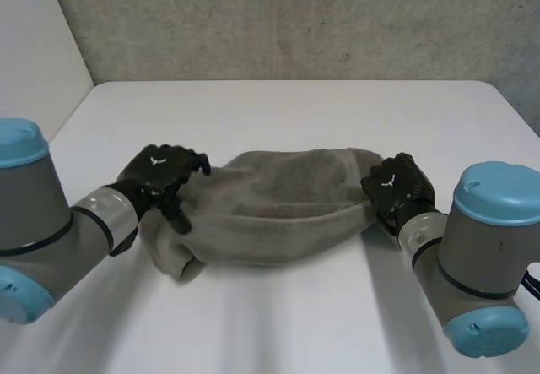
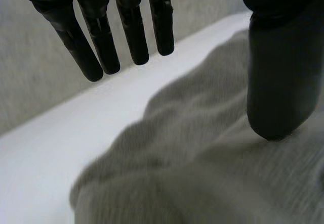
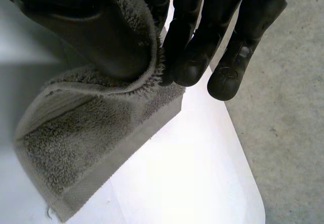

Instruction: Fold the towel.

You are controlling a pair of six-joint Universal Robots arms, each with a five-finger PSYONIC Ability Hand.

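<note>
A grey-brown towel (image 1: pixel 278 205) lies bunched in a long, loosely folded heap across the middle of the white table (image 1: pixel 287 112). My left hand (image 1: pixel 160 171) hovers at the towel's left end with fingers (image 2: pixel 98 37) straight and spread above the cloth (image 2: pixel 202 158), thumb (image 2: pixel 278 72) apart from them, holding nothing. My right hand (image 1: pixel 396 184) is at the towel's right end. There its thumb (image 3: pixel 86 27) and fingers (image 3: pixel 197 37) pinch the towel's edge (image 3: pixel 152 57), and a corner of cloth (image 3: pixel 76 158) hangs below the hand.
The table's far edge meets a grey wall (image 1: pixel 295 19). Grey wall (image 3: pixel 283 107) lies past the table's rounded corner beside my right hand. Bare tabletop stretches behind and in front of the towel.
</note>
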